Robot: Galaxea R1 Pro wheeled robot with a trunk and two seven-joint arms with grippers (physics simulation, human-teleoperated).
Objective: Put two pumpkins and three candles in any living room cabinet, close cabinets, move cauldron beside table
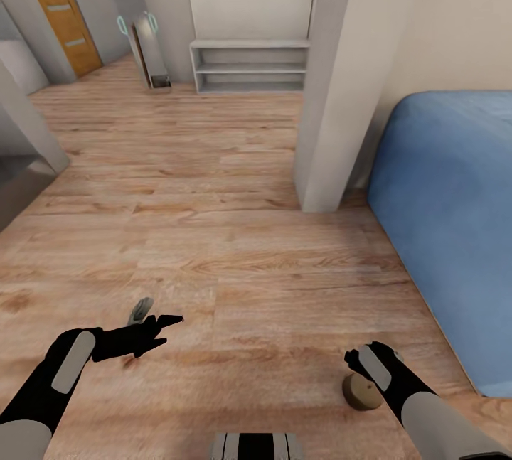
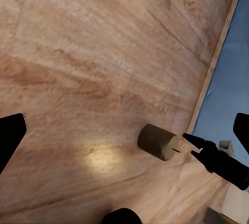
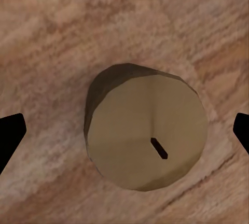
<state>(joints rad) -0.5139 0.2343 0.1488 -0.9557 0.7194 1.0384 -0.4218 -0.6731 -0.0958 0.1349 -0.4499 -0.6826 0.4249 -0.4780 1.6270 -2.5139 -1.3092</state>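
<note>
Tan candle (image 3: 148,133): short wax cylinder with a dark wick, standing loose on the floor at lower right of the head view, just off the edge of the blue sofa (image 1: 448,232).
Right gripper (image 3: 124,130): poised straight above the candle, jaws wide apart, one black tip at either side of the wrist frame; no contact to be seen.
Left gripper (image 1: 160,332): fingers spread, nothing between them, held low over bare boards at lower left of the head view, well apart from the candle.
Progress: early, by the look of it. One candle not yet picked up; no pumpkin, cabinet, cauldron or coffee table anywhere in frame, so impossible to judge from here whether any of those steps is done.
Left to do: closing on this candle and carrying it to a cabinet, at the very least; most likely the rest of the list as well.
Floor (image 1: 213,232): warm light-brown wood planks with strong grain, running from the foreground to the top of the frame; faint glossy highlight in the left wrist picture.
Room: pale wall pillar (image 1: 334,90) right of centre; low grey open shelf unit (image 1: 249,65) against the far wall at top centre; orange door (image 1: 60,8) at upper left; sofa taking up the right edge.
</note>
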